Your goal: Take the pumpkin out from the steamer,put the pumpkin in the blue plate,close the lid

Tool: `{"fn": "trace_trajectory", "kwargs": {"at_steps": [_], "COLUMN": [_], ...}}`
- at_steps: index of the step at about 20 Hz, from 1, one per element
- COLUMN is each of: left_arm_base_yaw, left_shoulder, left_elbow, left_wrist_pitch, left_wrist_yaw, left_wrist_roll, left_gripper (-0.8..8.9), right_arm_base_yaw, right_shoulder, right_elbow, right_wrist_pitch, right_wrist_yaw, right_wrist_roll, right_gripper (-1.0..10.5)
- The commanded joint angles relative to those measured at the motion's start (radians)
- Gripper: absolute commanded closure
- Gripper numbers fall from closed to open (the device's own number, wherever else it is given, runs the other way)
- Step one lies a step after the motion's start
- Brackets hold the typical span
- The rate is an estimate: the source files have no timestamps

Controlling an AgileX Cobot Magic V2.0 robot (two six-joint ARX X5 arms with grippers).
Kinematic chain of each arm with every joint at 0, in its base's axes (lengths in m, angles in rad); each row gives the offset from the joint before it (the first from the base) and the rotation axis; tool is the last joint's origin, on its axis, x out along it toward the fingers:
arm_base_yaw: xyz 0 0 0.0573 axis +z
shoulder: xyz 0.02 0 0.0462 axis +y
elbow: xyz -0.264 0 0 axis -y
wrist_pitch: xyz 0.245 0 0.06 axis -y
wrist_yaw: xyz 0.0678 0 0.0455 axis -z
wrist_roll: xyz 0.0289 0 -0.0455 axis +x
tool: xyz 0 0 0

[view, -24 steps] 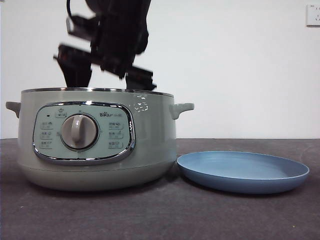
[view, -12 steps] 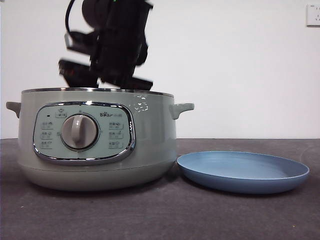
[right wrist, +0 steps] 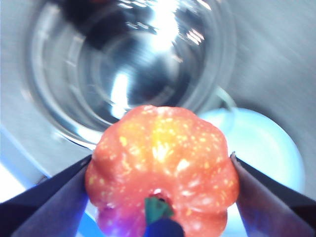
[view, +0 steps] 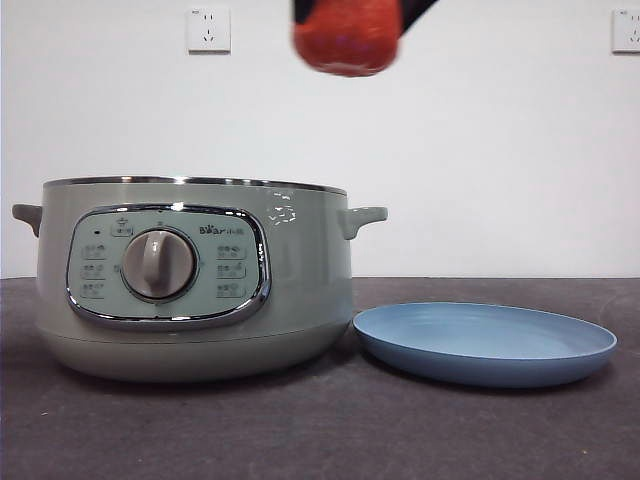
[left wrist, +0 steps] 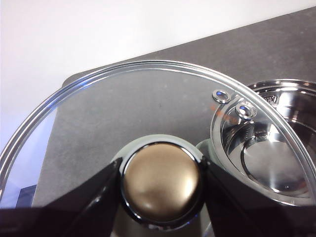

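Right jaws clamp pumpkin [right wrist: 162,168] sides, above steamer [view: 195,275]

The front view sits low, near table height, and looks level across the table at the steamer [view: 195,275] and the blue plate [view: 486,342], both close and large.

The left wrist view looks down past the left gripper [left wrist: 161,183] through the lid [left wrist: 123,106], very near, toward the table and the open steamer [left wrist: 269,143].

The right wrist view looks steeply down past the pumpkin [right wrist: 162,170], which fills much of the frame, into the steamer [right wrist: 133,64] and onto the blue plate [right wrist: 266,143].

All three views share the steamer; the front and right wrist views share the plate and the pumpkin [view: 348,36].
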Motion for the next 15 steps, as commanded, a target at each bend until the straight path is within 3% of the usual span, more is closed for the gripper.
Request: {"fn": "trace_trajectory", "kwargs": {"at_steps": [1, 3, 10, 15], "left_arm_base_yaw": [0.000, 0.000, 0.000, 0.000], "left_shoulder": [-0.010, -0.010, -0.010, -0.010], "left_elbow": [0.010, 0.010, 0.010, 0.010], "left_wrist_pitch": [0.052, 0.052, 0.088, 0.155], "left_wrist_yaw": [-0.006, -0.006, 0.024, 0.103], "left_wrist_roll": [0.008, 0.007, 0.003, 0.000], "left_gripper": [8.22, 8.22, 8.22, 8.22], "right_arm_base_yaw": [0.002, 0.002, 0.001, -0.066], "right_shoulder": [-0.067, -0.139, -0.432, -0.446], "right_elbow": [-0.121, -0.245, -0.688, -0.856], "right_wrist_pitch": [-0.016, -0.005, 0.256, 0.436], "right_wrist_yaw": [0.096, 0.174, 0.178, 0.174], "right_wrist_roll": [0.040, 0.068, 0.119, 0.111], "right_gripper": [9.6, 9.6, 9.6, 9.6]}}
